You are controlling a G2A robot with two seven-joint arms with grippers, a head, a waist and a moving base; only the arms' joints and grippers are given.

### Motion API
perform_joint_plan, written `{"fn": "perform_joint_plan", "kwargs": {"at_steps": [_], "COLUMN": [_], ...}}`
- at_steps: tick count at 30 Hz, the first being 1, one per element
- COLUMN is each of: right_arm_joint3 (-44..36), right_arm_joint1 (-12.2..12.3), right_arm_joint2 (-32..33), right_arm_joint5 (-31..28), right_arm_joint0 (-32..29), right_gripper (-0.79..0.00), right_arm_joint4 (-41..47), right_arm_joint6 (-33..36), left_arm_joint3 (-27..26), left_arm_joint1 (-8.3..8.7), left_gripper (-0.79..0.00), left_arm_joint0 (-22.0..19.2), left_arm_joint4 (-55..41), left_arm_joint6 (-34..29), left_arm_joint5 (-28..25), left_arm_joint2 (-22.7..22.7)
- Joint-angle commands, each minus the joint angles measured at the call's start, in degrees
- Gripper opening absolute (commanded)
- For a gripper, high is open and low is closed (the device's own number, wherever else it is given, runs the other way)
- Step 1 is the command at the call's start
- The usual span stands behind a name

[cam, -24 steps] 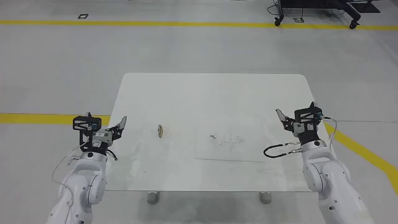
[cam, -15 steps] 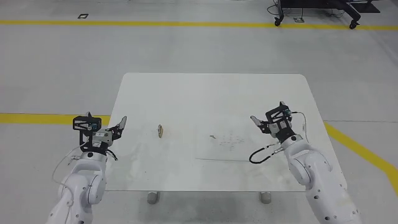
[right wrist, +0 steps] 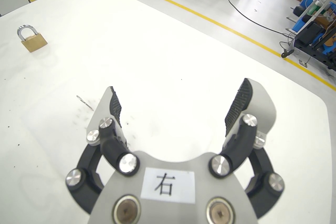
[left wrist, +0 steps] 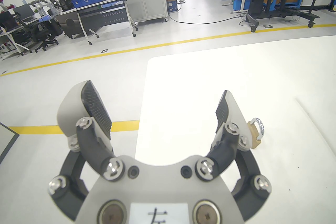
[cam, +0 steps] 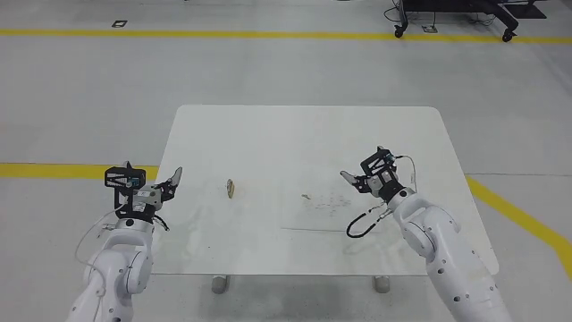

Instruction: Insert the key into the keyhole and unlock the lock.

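Two steps are asked for, and neither is judged to be done: the key (right wrist: 84, 102) has not been picked up, and the padlock (right wrist: 32, 38) is seen with its shackle seated in the body. Everything is therefore left. The key must be grasped, the padlock most likely steadied, and the key put into the keyhole and turned.

The padlock is set on the white worktop (cam: 304, 134) toward its left edge, somewhat nearer the near edge than the far one. A small, squarish brass-coloured body is shown, with a bright silver shackle arched over it, and it appears to be standing upright. The keyhole cannot be made out. The key is taken to be the thin, pale metal sliver near the middle of the worktop, well apart from the padlock, among a scatter of dark specks. Its shape is too small to be told.

The left gripper (left wrist: 157, 95) is held at the left edge of the worktop, its jaws spread wide with nothing between them, and the padlock is seen just past one of its fingers. The right gripper (right wrist: 179, 88) is held above the worktop between the key and the right edge, near the key, likewise spread wide and empty. From that position, the key is judged the likelier first target for the right arm.
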Motion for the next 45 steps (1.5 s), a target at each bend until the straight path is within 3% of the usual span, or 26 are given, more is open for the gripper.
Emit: {"fn": "perform_joint_plan", "kwargs": {"at_steps": [1,14,18,20,25,30,31,33,39,40,42,45], "right_arm_joint3": [0.89,13.79,18.42,20.37,22.95,24.63,24.98,25.75,27.70,27.96,28.18,28.24], "right_arm_joint1": [0.01,-0.35,-0.62,-0.77,-1.27,-1.90,-2.03,-2.29,-2.94,-3.01,-3.11,-3.05], "right_arm_joint2": [-0.09,-9.54,-12.11,-13.13,-16.64,-19.63,-20.19,-21.19,-23.59,-23.86,-24.29,-24.43], "right_arm_joint5": [-0.30,-28.78,-34.28,-35.30,-36.59,-35.02,-34.84,-34.62,-34.54,-34.46,-34.52,-34.55], "right_arm_joint0": [0.27,13.63,17.32,18.87,21.76,23.51,23.80,24.42,26.14,26.33,26.63,26.72], "right_gripper": [0.000,0.000,-0.012,-0.409,-0.443,-0.286,-0.302,-0.406,-0.511,-0.560,-0.785,-0.785], "right_arm_joint4": [0.01,2.37,2.12,1.89,-0.34,-1.84,-1.94,-1.99,-1.81,-1.80,-1.84,-2.14], "right_arm_joint6": [1.30,2.64,0.96,1.00,3.24,4.74,4.85,4.93,4.94,4.85,4.41,3.25], "left_arm_joint3": [0.00,0.00,0.00,0.00,0.00,0.00,0.00,0.00,0.00,0.00,0.00,0.00], "left_arm_joint1": [0.00,0.00,0.00,0.00,0.00,0.00,0.00,0.00,0.00,0.00,0.00,0.00], "left_gripper": [0.000,0.000,0.000,0.000,0.000,0.000,0.000,0.000,0.000,0.000,0.000,0.000], "left_arm_joint0": [0.00,0.00,0.00,0.00,0.00,0.00,0.00,0.00,0.00,0.00,0.00,0.00], "left_arm_joint4": [0.00,0.00,0.00,0.00,0.00,0.00,0.00,0.00,0.00,0.00,0.00,0.00], "left_arm_joint6": [0.00,0.00,0.00,0.00,0.00,0.00,0.00,0.00,0.00,0.00,0.00,0.00], "left_arm_joint5": [0.00,0.00,0.00,0.00,0.00,0.00,0.00,0.00,0.00,0.00,0.00,0.00], "left_arm_joint2": [0.00,0.00,0.00,0.00,0.00,0.00,0.00,0.00,0.00,0.00,0.00,0.00]}}
